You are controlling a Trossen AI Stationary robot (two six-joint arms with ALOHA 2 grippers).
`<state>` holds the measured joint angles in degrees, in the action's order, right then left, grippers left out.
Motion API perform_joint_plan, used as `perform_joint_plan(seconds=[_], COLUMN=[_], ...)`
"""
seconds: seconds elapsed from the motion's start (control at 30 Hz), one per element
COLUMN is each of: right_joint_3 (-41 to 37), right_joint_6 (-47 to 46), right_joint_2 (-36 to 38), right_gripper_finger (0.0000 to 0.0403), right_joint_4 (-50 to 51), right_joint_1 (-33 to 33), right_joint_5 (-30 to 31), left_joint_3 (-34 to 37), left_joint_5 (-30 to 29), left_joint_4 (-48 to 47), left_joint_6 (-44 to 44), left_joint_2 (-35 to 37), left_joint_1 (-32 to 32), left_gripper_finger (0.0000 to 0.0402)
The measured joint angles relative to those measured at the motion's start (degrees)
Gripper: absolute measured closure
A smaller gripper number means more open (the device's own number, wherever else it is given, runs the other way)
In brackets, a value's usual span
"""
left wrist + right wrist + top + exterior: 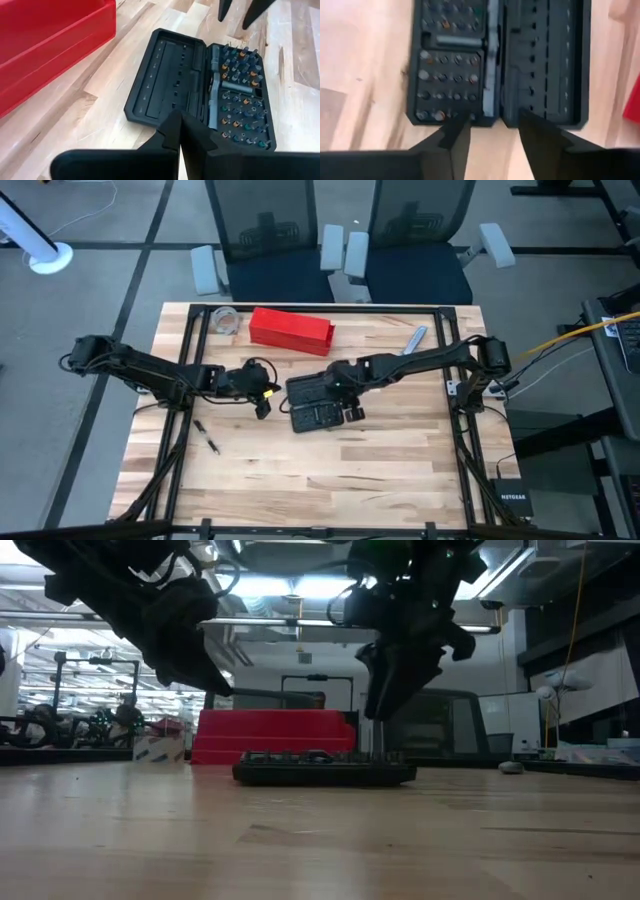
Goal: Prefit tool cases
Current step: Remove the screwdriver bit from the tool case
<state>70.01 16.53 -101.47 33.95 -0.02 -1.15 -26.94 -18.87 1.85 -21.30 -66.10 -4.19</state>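
Bit case point(318, 402) lies fully opened at frame centre.
Right gripper point(490, 131) is parted over the hinge, nothing held; closing remains undone.

Light butcher-block wooden table point(300, 480), planks running lengthwise. Lying flat on it near the middle: small black plastic hinged case point(315, 402), opened out, both halves down, bits in one half. Behind it, long red plastic box point(291, 329). Beside the box, a clear tape roll point(226, 320). Small dark pen point(211, 444) lies apart, left front.
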Motion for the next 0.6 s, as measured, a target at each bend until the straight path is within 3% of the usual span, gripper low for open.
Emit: perform_joint_plan(seconds=[0.3, 0.43, 0.6], right_joint_3=[-0.03, -0.08, -0.08], right_joint_6=[-4.46, -6.05, -6.43], right_joint_2=[-0.55, -2.5, -4.35], right_gripper_finger=[0.0387, 0.0391, 0.0351], right_joint_4=[0.14, 0.39, 0.02], right_joint_1=[0.06, 0.06, 0.06], right_joint_5=[-4.72, -5.53, -4.42], left_joint_3=[0.0, 0.02, 0.07], left_joint_5=[-0.43, -0.46, -0.46], left_joint_4=[0.01, 0.07, 0.04], left_joint_6=[0.24, 0.26, 0.15], left_joint_2=[-0.05, -0.1, -0.12], left_joint_1=[0.0, 0.0, 0.0], left_gripper_finger=[0.0401, 0.0401, 0.0401])
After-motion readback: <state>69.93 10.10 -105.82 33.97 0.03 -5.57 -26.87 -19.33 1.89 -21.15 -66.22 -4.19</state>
